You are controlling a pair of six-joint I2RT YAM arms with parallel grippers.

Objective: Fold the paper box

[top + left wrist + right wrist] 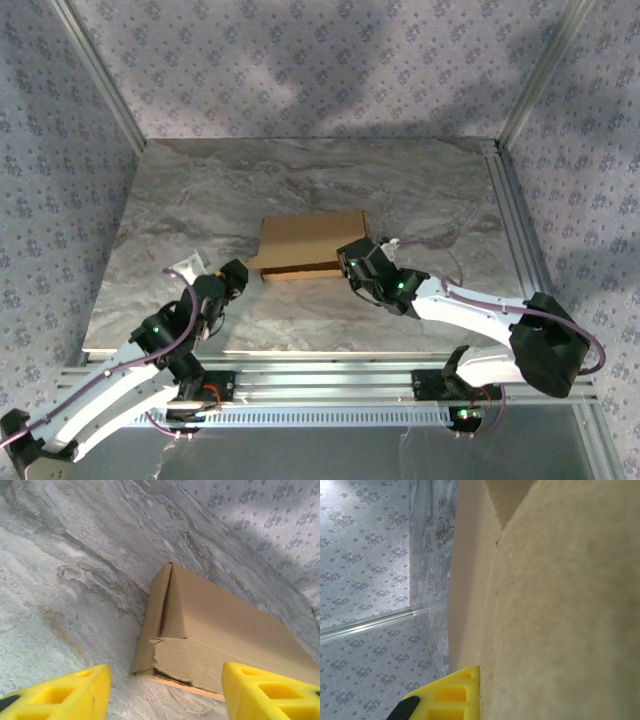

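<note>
Corner work at the moment: the paper box (308,243) sits folded near the middle of the table (180,210), and its near left corner looks ragged and a bit gappy. The right fingers (450,692) are clenched on the cardboard at the box's right end, so I'd use that pinch as a firm anchor. The left fingers (75,690) are spread and free just short of that corner, touching nothing. I'd bring them in low and square and press the loose flap flat, not snag the torn edge
</note>
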